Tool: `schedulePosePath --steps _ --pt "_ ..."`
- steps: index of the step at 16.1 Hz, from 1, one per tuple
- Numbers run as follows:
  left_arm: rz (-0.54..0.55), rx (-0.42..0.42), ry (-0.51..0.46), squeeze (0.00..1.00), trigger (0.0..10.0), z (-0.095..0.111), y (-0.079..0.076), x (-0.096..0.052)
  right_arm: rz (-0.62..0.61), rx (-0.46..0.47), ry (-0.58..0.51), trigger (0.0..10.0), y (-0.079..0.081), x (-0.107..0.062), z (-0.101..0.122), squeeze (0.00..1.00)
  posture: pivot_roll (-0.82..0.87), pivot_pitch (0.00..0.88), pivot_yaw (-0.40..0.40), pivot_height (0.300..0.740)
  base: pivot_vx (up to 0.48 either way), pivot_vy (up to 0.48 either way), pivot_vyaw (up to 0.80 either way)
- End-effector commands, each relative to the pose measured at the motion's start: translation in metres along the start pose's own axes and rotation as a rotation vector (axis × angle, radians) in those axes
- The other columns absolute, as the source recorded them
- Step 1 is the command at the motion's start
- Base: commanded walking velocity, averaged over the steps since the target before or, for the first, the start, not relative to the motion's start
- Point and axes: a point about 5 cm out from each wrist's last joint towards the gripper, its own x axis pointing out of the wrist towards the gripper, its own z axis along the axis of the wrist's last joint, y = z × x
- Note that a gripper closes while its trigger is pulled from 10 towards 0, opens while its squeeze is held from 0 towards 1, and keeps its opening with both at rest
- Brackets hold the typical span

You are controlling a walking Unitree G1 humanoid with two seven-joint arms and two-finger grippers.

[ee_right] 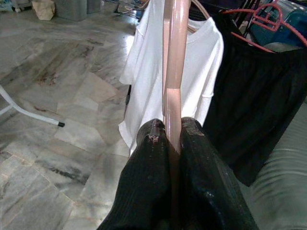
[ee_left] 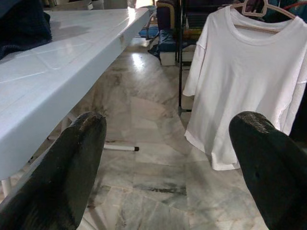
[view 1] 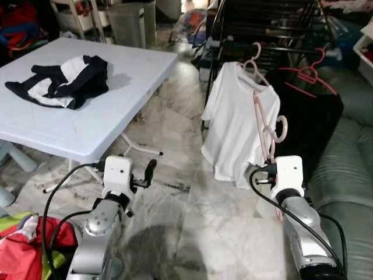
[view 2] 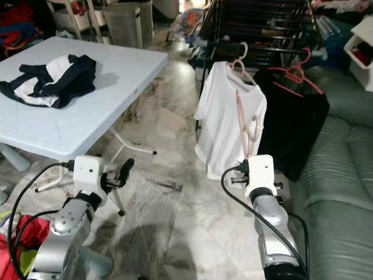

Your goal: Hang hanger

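Marble floor [view 1: 175, 233] spreads between a white bench [view 1: 87, 125] and a drying rack [view 1: 262, 35] holding a white T-shirt [view 1: 236, 125]. From the head cameras, the right end effector [view 1: 273, 164] reaches forward, raising a pink hanger [view 1: 265, 125] upright before the shirt; the left end effector [view 1: 150, 170] points ahead beside the bench. Left wrist view: fingers [ee_left: 72, 163] spread wide, empty. Right wrist view: fingers [ee_right: 148, 191] pinch the hanger's bar.

Glossy pink plastic hanger [ee_right: 173, 72], white cloth shirt [view 1: 236, 125], polished marble floor [view 1: 192, 216].

Right tool [ee_right: 173, 143] raised forward, fingers pinched together; left tool [ee_left: 168, 158] raised too (fingers spread).
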Motion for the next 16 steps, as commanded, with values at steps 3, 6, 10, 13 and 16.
schedulePosePath --steps 3,6,10,13,16 --pt "0.011 0.015 0.021 0.00 10.0 -0.007 0.003 -0.001 0.018 0.006 0.014 10.0 0.005 0.000 -0.002 0.00 -0.01 0.019 0.006 0.740 0.000 0.000 0.00" --pt "0.017 0.020 0.031 0.00 10.0 -0.010 0.005 -0.002 0.023 0.001 0.018 10.0 0.007 0.000 -0.003 0.00 -0.01 0.019 0.006 0.740 0.000 0.000 0.00" --pt "0.027 0.019 0.046 0.00 10.0 -0.015 0.008 -0.003 0.015 0.002 0.033 10.0 0.005 0.000 -0.007 0.00 -0.01 0.019 0.005 0.740 0.000 0.000 0.00" --pt "0.026 0.022 0.047 0.00 10.0 -0.015 0.008 -0.003 0.016 0.000 0.031 10.0 0.006 0.000 -0.007 0.00 -0.01 0.019 0.005 0.740 0.000 0.000 0.00" --pt "0.024 0.023 0.046 0.00 10.0 -0.016 0.009 -0.002 0.013 0.002 0.029 10.0 0.006 0.000 -0.007 0.00 -0.01 0.014 0.007 0.740 0.000 0.000 0.00"
